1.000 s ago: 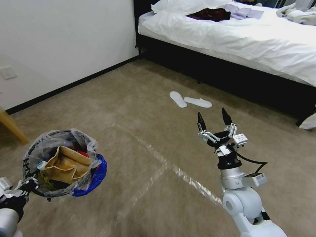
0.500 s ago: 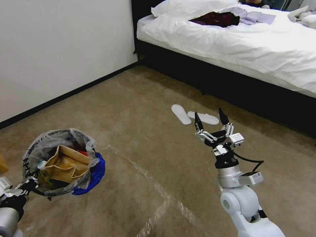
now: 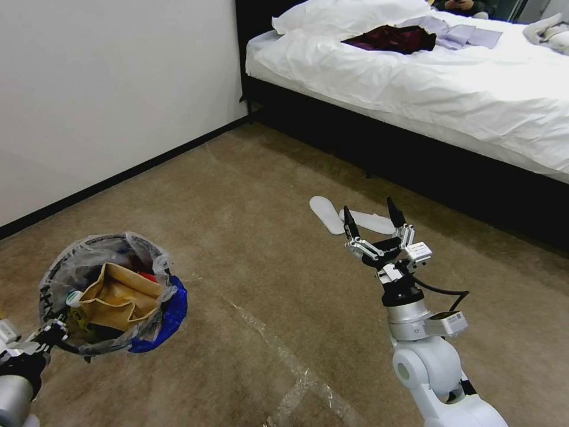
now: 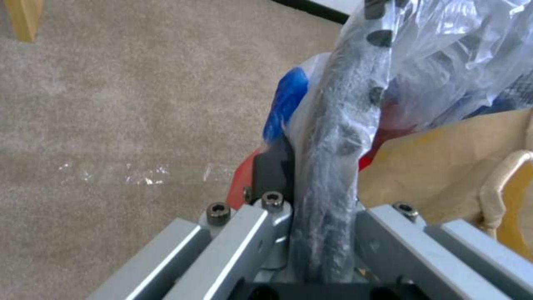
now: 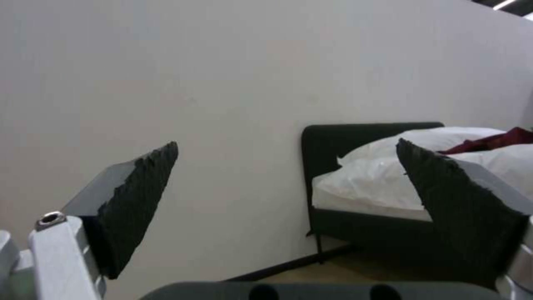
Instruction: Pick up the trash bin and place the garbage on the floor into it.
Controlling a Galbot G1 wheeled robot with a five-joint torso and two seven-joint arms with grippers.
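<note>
Bin carried, free hand ready.
Left hand (image 3: 50,337) pinches the trash bin (image 3: 106,293) rim, keeping it upright; right hand (image 3: 373,219) hangs spread above the carpet (image 3: 237,237).

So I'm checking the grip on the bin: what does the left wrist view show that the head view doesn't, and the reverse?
Left wrist view alone: the left tool clamped on the trash bin rim through the liner.

Head view alone: the open, empty right tool held up over the carpet, white slippers, the bed.

Both: the bin with brown paper garbage inside, and shiny tape on the carpet.
</note>
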